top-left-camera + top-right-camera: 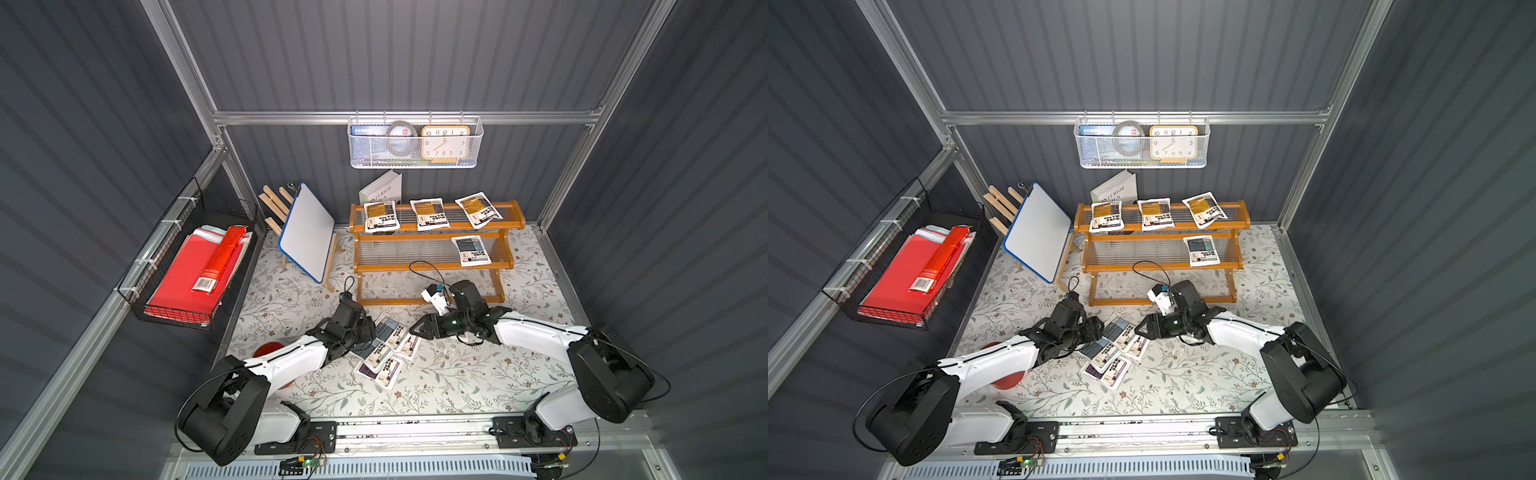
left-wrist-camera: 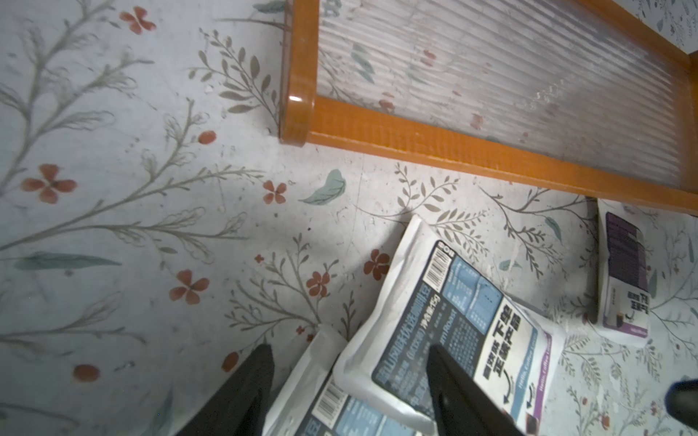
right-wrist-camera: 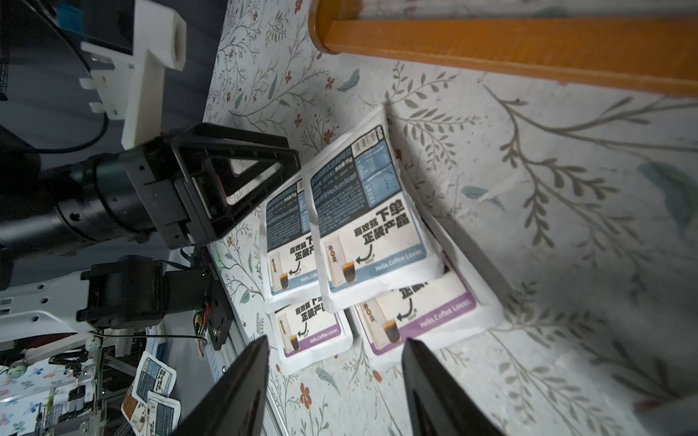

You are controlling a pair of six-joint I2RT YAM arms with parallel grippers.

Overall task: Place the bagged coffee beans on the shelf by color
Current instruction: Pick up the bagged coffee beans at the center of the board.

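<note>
The shelf (image 1: 386, 300) stands at the back edge of the table (image 1: 478, 374), toward the right corner. Its top tier carries all three yellow pouches (image 1: 428, 214). The middle tier has a lone blue-grey pouch (image 1: 471, 250) at its right end, and the bottom tier is bare where it shows. I judge the blue row to be the step in hand — two more to go, then the purple.

Four of the other five lie in an overlapping pile (image 1: 384, 347) near the table's middle, with a purple one apart to the right, just in front of the shelf. The top blue-grey pouch (image 3: 368, 226) overlaps the second blue-grey pouch (image 3: 289, 241), and both lie over purple pouches (image 3: 419, 317).

The left pincer (image 2: 349, 349) is at the pile's left side, jaws well apart across the blue pouches' edges, gripping nothing that I can see. The right pincer (image 3: 335, 341) hovers low at the pile's right side, jaws parted and empty.

The next move calls for closing on one blue pouch only, lifting it clear without dragging its neighbour, and laying it beside the one on the middle tier.

Whether a left finger sits under a pouch edge or on top is unclear — in both top views the wrist masks the tips. The right arm covers part of the bottom tier.
</note>
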